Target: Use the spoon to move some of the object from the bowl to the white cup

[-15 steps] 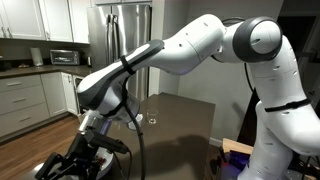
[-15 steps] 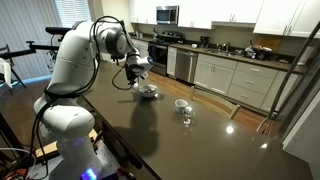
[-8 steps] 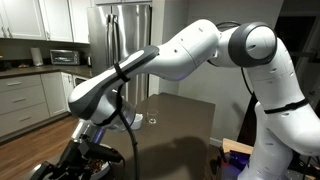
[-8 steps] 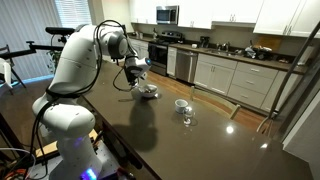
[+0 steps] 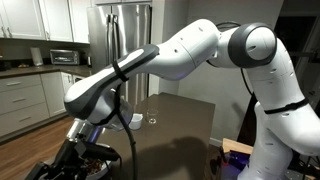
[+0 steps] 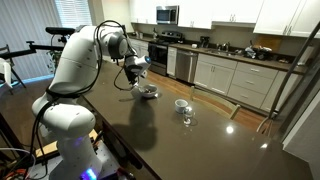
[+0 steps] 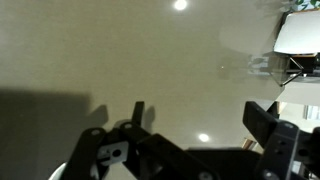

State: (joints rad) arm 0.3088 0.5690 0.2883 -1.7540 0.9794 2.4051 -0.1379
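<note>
While hanging over the far-left part of the dark table, stands released: shows, from the wrist, the gripper with both dark fingers spread wide, only bare glossy tabletop between them, grasping nothing. Places it, in an exterior view, just above the far-left side of the bowl; cannot tell whether touching the rim. Cannot make out the spoon or the object at this size. Sets the white cup upright on the table, to the right of the bowl and a little nearer, well apart from the gripper. Puts a small clear glass just beside the white cup, on its near side. Traces the white arm in an exterior view from upper right down to lower left, its dark wrist end cut by the lower edge. Backs the table with kitchen cabinets along the far right.
</note>
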